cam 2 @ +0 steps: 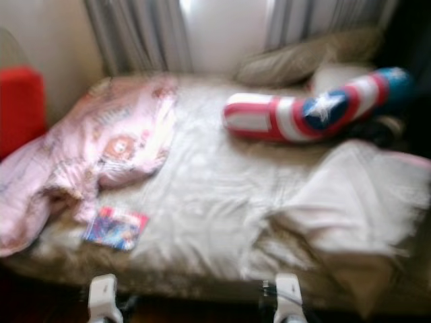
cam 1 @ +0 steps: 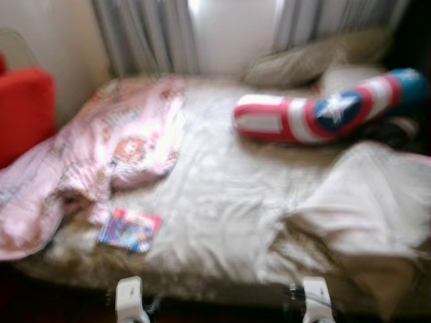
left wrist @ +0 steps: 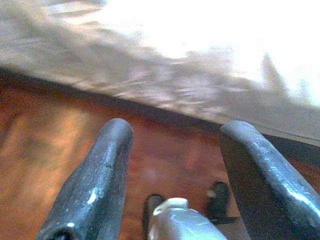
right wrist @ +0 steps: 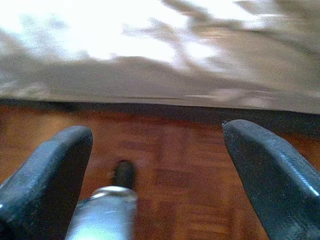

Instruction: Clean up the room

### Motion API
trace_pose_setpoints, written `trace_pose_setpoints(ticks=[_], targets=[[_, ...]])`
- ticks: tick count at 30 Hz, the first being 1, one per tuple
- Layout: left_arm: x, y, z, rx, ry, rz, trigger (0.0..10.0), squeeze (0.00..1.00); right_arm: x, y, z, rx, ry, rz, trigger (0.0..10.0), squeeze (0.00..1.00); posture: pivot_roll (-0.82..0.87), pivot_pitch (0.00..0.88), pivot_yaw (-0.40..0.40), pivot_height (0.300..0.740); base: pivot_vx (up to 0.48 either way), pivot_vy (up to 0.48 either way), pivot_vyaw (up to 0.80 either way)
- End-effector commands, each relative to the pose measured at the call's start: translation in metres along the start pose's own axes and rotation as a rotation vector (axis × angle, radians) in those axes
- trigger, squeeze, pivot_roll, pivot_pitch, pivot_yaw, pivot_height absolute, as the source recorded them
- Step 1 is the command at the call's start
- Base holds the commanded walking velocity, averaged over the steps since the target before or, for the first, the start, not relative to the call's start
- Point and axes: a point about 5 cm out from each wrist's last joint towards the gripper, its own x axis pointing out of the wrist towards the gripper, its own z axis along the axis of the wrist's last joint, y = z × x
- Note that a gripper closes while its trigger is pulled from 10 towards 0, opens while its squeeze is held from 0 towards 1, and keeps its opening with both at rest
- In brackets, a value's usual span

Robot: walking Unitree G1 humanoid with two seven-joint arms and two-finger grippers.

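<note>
Both end effectors hung spread and empty by the bed's [cam 1: 222, 202] near edge, the small colourful book [cam 1: 130, 229] lying just ahead of the left end effector [left wrist: 175, 165], far nearer it than the right end effector [right wrist: 157, 170].

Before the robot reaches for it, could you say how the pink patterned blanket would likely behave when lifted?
The pink blanket lies bunched in soft folds, so it is probably floppy and would sag. One end hangs over the bed edge, so it may drag. It looks light.

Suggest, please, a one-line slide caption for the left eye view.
Blurred approach to an unmade bed: pink quilt, small colourful book, and star-striped bolster await tidying.
</note>
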Motion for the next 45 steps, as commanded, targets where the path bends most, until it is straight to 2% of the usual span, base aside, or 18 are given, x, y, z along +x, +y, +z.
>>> trace_pose_setpoints(ticks=[1, 5, 18, 40, 45], targets=[[-0.002, 0.008, -0.002, 0.013, 0.01, 0.019, 10.0, 0.0, 0.001, 0.007, -0.002, 0.004, 0.01, 0.018, 10.0, 0.0, 0.1, 0.0, -0.003, 0.74, 0.0, -0.337, -0.73], [-0.002, 0.008, -0.002, 0.014, 0.01, 0.019, 10.0, 0.0, 0.001, 0.007, -0.002, 0.004, 0.007, 0.018, 10.0, 0.0, 0.1, 0.0, -0.003, 0.74, 0.0, -0.322, -0.59], [-0.002, 0.008, -0.003, 0.014, 0.012, 0.019, 10.0, 0.0, 0.001, 0.007, -0.001, 0.004, -0.001, 0.022, 10.0, 0.0, 0.1, 0.0, -0.005, 0.74, 0.0, -0.299, 0.0], [-0.006, 0.009, -0.013, -0.008, 0.033, 0.025, 10.0, 0.0, -0.001, 0.005, -0.007, -0.015, 0.013, 0.026, 10.0, 0.0, 0.08, 0.0, 0.001, 0.74, 0.0, 0.0, 0.0], [-0.006, 0.008, -0.014, -0.01, 0.036, 0.022, 10.0, 0.0, -0.001, 0.005, -0.007, -0.019, 0.012, 0.019, 10.0, 0.0, 0.08, 0.0, 0.001, 0.74, 0.289, 0.0, 0.0]])
